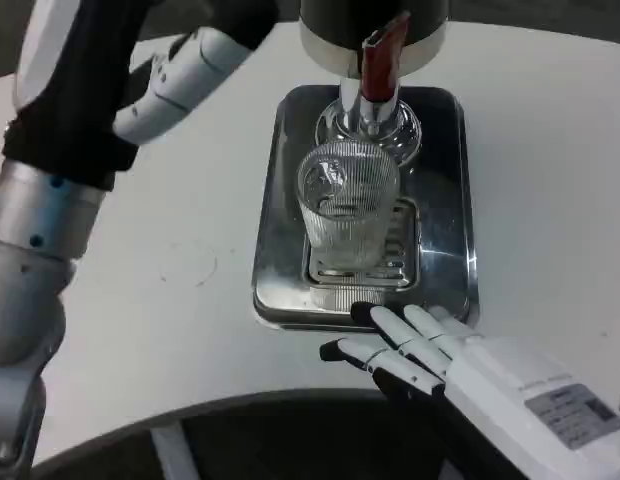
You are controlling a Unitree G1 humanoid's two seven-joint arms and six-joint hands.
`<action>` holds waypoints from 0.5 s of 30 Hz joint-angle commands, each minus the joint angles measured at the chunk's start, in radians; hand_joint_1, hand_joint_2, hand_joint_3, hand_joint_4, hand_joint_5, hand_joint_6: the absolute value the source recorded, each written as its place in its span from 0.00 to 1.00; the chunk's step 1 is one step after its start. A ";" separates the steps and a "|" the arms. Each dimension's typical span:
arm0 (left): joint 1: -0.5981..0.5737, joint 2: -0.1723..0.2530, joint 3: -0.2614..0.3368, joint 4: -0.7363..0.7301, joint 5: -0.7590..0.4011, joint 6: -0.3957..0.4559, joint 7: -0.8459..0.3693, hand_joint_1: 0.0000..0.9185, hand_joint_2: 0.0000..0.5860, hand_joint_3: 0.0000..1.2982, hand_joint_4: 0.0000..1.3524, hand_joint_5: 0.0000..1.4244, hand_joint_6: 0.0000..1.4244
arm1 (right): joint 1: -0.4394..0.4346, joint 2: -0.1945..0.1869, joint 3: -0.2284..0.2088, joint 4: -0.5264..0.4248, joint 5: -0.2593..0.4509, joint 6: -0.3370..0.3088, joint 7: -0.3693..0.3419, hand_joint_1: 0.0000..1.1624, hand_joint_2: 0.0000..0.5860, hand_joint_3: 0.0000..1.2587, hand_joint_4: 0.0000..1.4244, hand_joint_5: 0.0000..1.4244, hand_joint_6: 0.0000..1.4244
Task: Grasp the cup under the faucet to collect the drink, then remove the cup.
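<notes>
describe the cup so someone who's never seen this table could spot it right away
On the white table sits a shiny steel drip tray at the foot of a dispenser. The cup stands upright on the tray's slotted grate, just under the faucet with its red handle. It is the one clear, ribbed glass there, just beyond the right hand.

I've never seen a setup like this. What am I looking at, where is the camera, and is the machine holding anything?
You are looking down from a camera on a humanoid robot's head or chest. On the white table sits a metal drip tray under a drink dispenser's faucet with a red handle. A ribbed clear cup stands on the tray's grate, right below the faucet. The robot's right hand lies near the tray's front edge, fingers apart, holding nothing. Its left hand is raised at upper left; I cannot tell whether it grips anything.
</notes>
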 commanded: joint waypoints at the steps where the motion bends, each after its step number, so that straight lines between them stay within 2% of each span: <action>1: -0.100 -0.005 -0.013 -0.003 -0.138 0.097 -0.142 0.00 0.21 0.24 0.20 0.25 0.35 | -0.003 0.016 0.001 -0.015 -0.005 0.002 0.006 0.39 0.83 0.13 0.01 0.00 0.02; 6: -0.196 -0.026 -0.030 0.026 -0.188 0.178 -0.230 0.00 0.21 0.21 0.18 0.24 0.33 | -0.007 0.018 0.000 -0.015 -0.006 0.004 0.007 0.39 0.83 0.13 0.01 0.00 0.02; 10: -0.250 -0.036 -0.048 0.062 -0.219 0.247 -0.304 0.00 0.21 0.16 0.12 0.19 0.28 | -0.011 0.020 -0.003 -0.015 -0.006 0.002 0.006 0.39 0.83 0.13 0.01 0.00 0.02; 15: -0.281 -0.042 -0.060 0.099 -0.211 0.305 -0.357 0.00 0.22 0.14 0.09 0.17 0.24 | -0.014 0.018 -0.014 -0.015 0.000 0.002 0.007 0.39 0.83 0.13 0.01 0.00 0.02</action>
